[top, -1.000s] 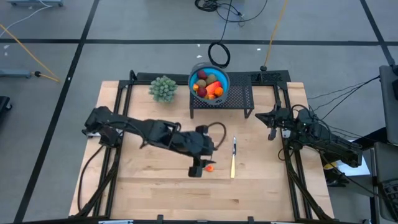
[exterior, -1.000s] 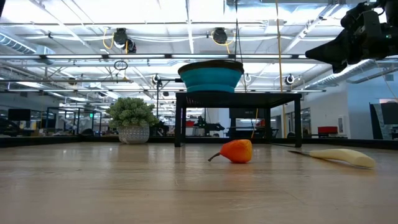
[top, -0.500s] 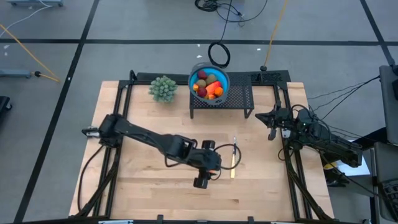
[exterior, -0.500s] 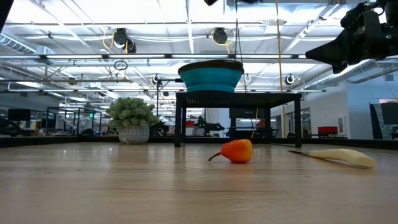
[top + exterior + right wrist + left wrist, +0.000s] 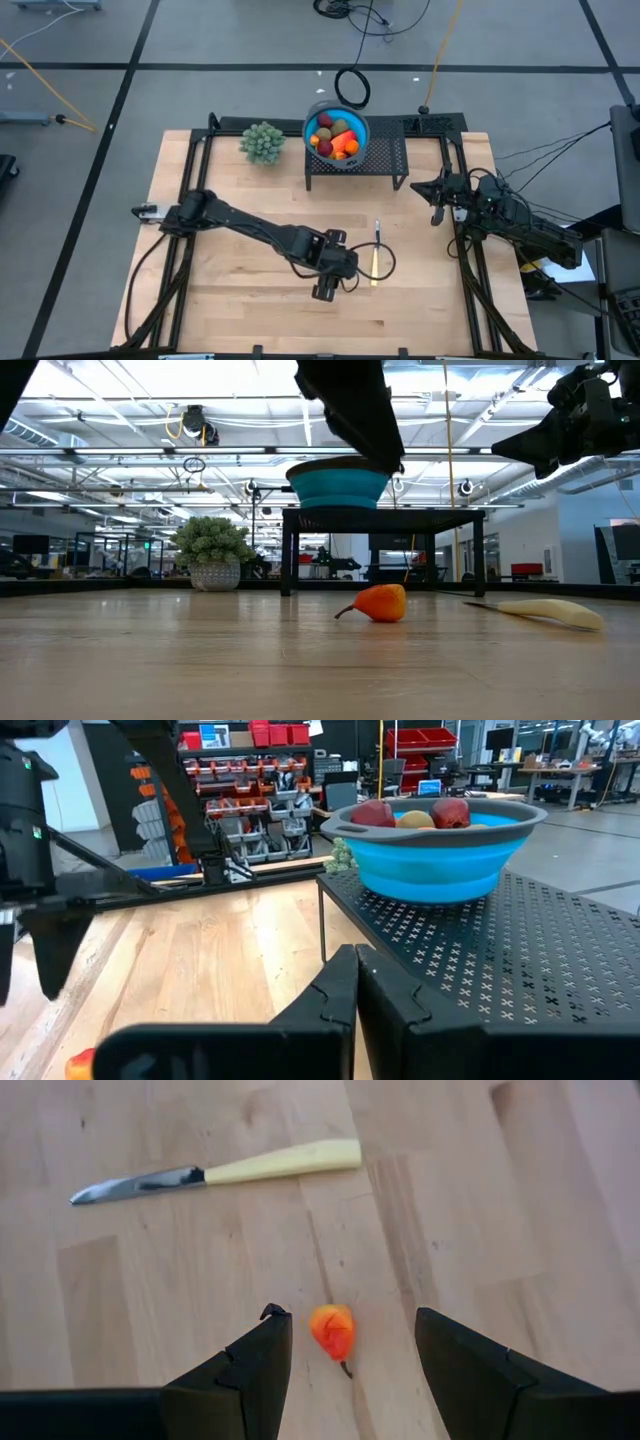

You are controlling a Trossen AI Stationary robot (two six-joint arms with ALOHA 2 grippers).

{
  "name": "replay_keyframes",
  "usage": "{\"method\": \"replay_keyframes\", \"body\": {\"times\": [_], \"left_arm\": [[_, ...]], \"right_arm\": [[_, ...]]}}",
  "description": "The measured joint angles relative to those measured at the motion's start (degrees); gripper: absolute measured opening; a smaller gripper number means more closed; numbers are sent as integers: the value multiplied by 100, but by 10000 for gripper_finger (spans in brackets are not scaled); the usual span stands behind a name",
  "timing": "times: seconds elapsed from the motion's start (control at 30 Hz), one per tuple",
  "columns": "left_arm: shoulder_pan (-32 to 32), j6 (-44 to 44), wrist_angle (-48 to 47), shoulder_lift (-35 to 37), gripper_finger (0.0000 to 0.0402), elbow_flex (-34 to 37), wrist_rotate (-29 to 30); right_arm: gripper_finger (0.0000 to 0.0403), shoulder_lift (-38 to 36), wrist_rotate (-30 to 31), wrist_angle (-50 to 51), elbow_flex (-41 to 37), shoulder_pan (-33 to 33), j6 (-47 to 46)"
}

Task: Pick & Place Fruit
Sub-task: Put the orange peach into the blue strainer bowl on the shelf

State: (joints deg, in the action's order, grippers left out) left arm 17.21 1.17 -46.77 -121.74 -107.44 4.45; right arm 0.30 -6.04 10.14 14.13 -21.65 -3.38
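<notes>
A small orange-red fruit with a short stem lies on its side on the wooden table. In the left wrist view the fruit shows below and between my left gripper's fingers. My left gripper is open, points down above the fruit and touches nothing; in the high view my left gripper hides the fruit. A blue bowl with several fruits stands on a black mesh stand at the far middle. My right gripper is shut and empty at the table's right side, next to the stand.
A knife with a pale yellow handle lies on the table just right of the fruit; it also shows in the left wrist view. A pale green ball plant stands left of the stand. Bare wood lies left of and in front of the fruit.
My left gripper has gone toward the table's near edge and a little to the right, coming over the orange-red fruit, and has come down: its arm now shows at the top of the low view. The fruit has not moved.
</notes>
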Motion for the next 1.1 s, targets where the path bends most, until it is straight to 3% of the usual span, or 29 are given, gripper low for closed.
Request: {"method": "replay_keyframes", "body": {"times": [0.63, 1.1], "left_arm": [[-263, -142, 52, -98, 214, 389, -249], [-308, -258, 805, -99, 214, 1143, -247]], "right_arm": [[0, 0, 0, 3, 0, -2, 1], [0, 0, 0, 3, 1, 0, 0]]}}
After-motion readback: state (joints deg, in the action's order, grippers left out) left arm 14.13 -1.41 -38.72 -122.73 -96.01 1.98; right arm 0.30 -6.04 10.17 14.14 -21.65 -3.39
